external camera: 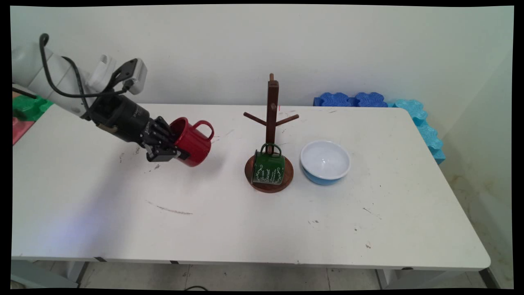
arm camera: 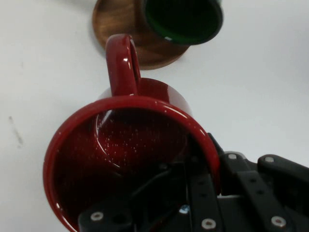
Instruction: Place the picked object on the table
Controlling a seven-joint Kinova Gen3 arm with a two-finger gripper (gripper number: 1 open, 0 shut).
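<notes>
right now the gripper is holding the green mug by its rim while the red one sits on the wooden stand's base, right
Not quite: the colours are swapped. In the main view the gripper holds the red mug by its rim, one finger inside it, and the green mug sits on the wooden stand's base. The hand view agrees.

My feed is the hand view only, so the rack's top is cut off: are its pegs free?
Observer: The rack has two upper pegs, both bare; the green mug is down at its base.
Operator: Anything beside the rack?
Observer: A bowl, close to the right of the base.
Operator: Where's my mug relative to it?
Observer: The red mug, in the gripper, is left of the rack with bare table between them.
</notes>
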